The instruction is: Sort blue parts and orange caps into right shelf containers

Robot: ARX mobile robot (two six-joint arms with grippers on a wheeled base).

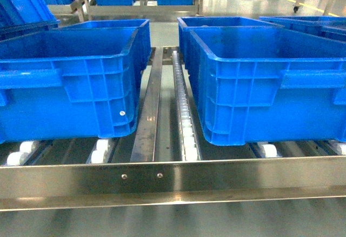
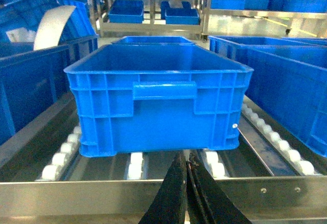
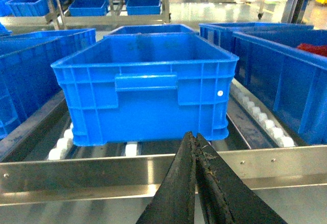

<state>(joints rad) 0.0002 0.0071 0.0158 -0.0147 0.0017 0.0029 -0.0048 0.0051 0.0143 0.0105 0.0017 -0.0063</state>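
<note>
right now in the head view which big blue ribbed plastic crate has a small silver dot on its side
The front-left blue ribbed plastic crate; the silver dot sits low near its right corner. No dot shows on the front-right crate.

Pretty much everything here is bright blue: the two big front crates, left one (image 1: 65, 80) and right one (image 1: 270, 85), are solid saturated blue with a ribbed grid pattern moulded into their sides. The shelf's front rail (image 1: 173, 183) is shiny silver steel, and the rollers (image 1: 100, 151) under the crates are white, same for the central roller track (image 1: 184, 107). Both grippers, left (image 2: 188, 170) and right (image 3: 194, 142), are matte black, the right one looking scuffed and greyish along its edges.
</note>
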